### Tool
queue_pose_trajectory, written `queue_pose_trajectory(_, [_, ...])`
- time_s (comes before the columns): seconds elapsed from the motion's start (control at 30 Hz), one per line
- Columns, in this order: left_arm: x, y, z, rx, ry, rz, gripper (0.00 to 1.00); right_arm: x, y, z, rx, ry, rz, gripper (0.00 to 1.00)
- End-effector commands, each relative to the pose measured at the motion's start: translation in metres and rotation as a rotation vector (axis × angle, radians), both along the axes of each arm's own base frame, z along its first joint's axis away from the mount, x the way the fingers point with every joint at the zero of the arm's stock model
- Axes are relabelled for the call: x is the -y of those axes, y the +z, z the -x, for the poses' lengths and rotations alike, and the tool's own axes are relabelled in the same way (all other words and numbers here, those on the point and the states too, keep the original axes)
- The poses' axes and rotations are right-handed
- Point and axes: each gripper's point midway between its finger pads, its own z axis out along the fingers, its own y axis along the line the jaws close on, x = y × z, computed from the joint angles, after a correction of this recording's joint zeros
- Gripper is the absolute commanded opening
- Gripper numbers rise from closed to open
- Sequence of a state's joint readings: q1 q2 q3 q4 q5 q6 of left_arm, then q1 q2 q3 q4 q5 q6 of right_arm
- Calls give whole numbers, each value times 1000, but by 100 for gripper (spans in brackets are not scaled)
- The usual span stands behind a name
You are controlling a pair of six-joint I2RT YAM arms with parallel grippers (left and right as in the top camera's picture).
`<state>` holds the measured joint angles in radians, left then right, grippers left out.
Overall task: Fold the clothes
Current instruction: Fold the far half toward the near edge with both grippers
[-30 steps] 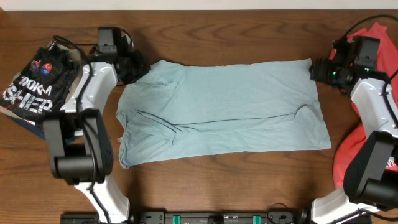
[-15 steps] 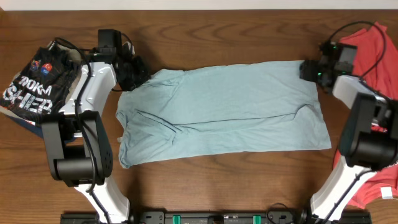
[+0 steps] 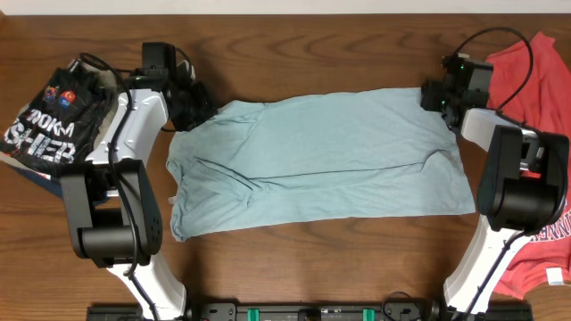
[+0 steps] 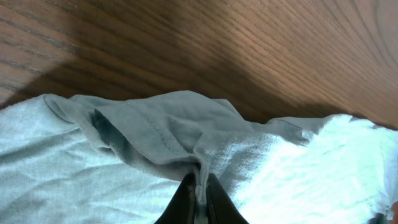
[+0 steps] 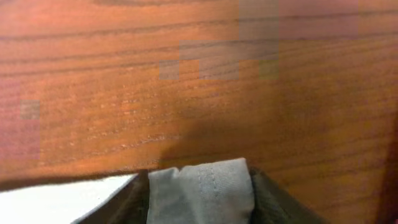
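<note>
Left fingers (image 4: 185, 200) pinch one far corner and right fingers (image 5: 127, 202) are closing on the other of the blue-grey T-shirt (image 3: 321, 160), spread on the bench (image 3: 312, 45); folding mostly to come.

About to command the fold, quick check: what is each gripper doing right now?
Left gripper: closed, pinching a far corner of the pale blue-grey T-shirt.
Right gripper: closing on the same T-shirt's hem at the other far corner.

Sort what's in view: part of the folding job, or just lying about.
Job:
- pale blue-grey T-shirt, spread flat
- left gripper, pinching a far corner of it, and right gripper, closing on the other
- red T-shirt, waiting at the right edge

Lying about:
- black printed garment, untouched at the left edge
</note>
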<state>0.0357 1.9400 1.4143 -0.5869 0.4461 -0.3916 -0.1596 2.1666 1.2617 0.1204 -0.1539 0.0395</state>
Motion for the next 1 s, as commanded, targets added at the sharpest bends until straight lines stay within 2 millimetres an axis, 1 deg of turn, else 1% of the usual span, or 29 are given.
queue_pose_trajectory(0.0, [2,-1,1,0,-19,-1,6,3,-21,9,-61,-37,28,24])
queue_pose_trajectory(0.03, [2,-1,2,-3,-19,-1,6,6,-23,11,-72,-51,37,12])
queue_pose_trajectory(0.07, [2,-1,3,-8,-19,0,6,8,-23,13,-84,-64,41,4])
queue_pose_trajectory(0.1, [2,-2,5,-16,-19,0,6,10,-24,17,-100,-79,41,1])
queue_pose_trajectory(0.17, [2,-4,9,-35,-19,1,6,11,-20,24,-129,-95,38,1])
queue_pose_trajectory(0.27, [3,-5,15,-62,-20,2,6,14,-4,34,-159,-114,52,1])
queue_pose_trajectory(0.43, [3,-6,25,-98,-30,1,6,20,38,54,-185,-146,89,1])
queue_pose_trajectory(0.53, [2,-2,34,-107,-64,-14,6,17,59,75,-228,-145,87,1])
queue_pose_trajectory(0.57, [-1,0,38,-121,-58,-35,6,17,64,83,-249,-148,91,1])
queue_pose_trajectory(0.63, [-10,3,48,-148,-44,-84,6,18,70,97,-288,-157,103,1])
queue_pose_trajectory(0.73, [-21,11,67,-201,-27,-154,6,22,75,123,-370,-177,132,1])
queue_pose_trajectory(0.9, [-21,27,99,-280,-36,-155,6,27,68,160,-520,-198,179,1])
queue_pose_trajectory(0.97, [-20,32,111,-311,-38,-153,6,26,65,170,-563,-192,178,2])
